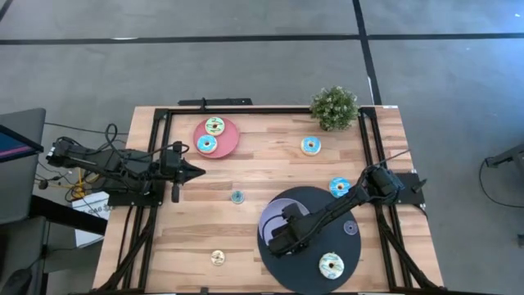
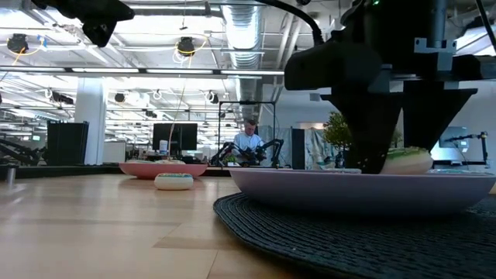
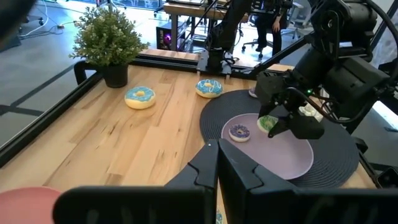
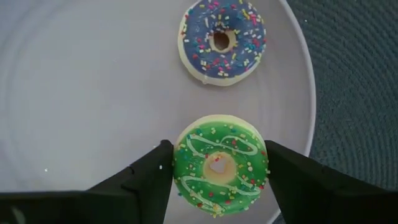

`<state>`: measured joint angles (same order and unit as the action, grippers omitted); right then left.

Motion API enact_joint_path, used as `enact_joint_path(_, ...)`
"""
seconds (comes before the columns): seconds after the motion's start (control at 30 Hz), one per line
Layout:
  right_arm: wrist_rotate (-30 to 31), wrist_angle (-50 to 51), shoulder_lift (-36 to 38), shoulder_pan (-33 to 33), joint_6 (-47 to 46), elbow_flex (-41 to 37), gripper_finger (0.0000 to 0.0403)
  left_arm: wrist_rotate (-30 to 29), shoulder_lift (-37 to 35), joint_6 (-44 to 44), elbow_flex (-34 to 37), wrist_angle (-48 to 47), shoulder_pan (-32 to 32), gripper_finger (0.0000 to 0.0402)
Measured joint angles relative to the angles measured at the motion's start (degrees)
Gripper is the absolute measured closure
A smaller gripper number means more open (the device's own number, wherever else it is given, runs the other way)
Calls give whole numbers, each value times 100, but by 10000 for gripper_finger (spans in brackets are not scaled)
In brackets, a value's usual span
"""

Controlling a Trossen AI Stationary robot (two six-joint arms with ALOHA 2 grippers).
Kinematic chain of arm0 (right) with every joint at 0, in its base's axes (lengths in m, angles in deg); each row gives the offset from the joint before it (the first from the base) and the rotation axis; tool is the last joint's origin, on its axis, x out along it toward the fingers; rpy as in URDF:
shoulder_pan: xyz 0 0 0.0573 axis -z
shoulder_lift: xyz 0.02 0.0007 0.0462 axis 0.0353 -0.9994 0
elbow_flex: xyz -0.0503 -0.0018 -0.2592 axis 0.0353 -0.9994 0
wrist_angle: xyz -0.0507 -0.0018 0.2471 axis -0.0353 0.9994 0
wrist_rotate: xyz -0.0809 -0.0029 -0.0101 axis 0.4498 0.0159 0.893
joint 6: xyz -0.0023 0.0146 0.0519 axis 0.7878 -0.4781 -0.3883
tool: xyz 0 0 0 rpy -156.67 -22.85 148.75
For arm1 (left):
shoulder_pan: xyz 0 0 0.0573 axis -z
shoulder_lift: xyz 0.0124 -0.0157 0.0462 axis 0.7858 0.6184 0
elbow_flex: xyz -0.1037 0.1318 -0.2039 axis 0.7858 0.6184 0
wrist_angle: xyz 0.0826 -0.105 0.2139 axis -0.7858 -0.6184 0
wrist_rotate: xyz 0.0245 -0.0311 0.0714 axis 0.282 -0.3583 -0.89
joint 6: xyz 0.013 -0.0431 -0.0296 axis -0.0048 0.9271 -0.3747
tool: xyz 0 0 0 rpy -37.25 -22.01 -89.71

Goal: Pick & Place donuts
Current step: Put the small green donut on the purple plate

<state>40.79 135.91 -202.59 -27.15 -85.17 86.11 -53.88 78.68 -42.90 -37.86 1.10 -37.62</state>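
My right gripper (image 4: 219,167) points down over a lavender plate (image 4: 93,93) on a dark round mat (image 1: 319,205) and is shut on a green-iced donut (image 4: 221,168). A purple-iced donut (image 4: 222,40) lies flat on the same plate, farther in. In the low view the green donut (image 2: 407,160) is held level a little above the plate's surface (image 2: 349,190). My left gripper (image 1: 196,171) waits shut at the table's left side, holding nothing. My right gripper pinches the green donut between its two fingers, one on each opposite side of the outer rim (image 4: 179,168). The fingers come from above, pointing down. The donut is held level, iced face up, close to the plate's rim and a little above the plate's surface.
A pink plate (image 1: 231,135) at the far left carries two donuts. Loose donuts lie on the wood (image 1: 310,146), (image 1: 339,187), (image 1: 237,197), (image 1: 218,257) and on the mat (image 1: 331,265). A potted plant (image 1: 334,106) stands at the far right corner.
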Motion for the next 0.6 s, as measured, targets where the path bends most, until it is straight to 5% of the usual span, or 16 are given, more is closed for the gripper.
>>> enact_joint_path(0.6, 13, 186, 0, 1, 12, 0, 158, -2, 0, 0, 0, -4, 0, 401)
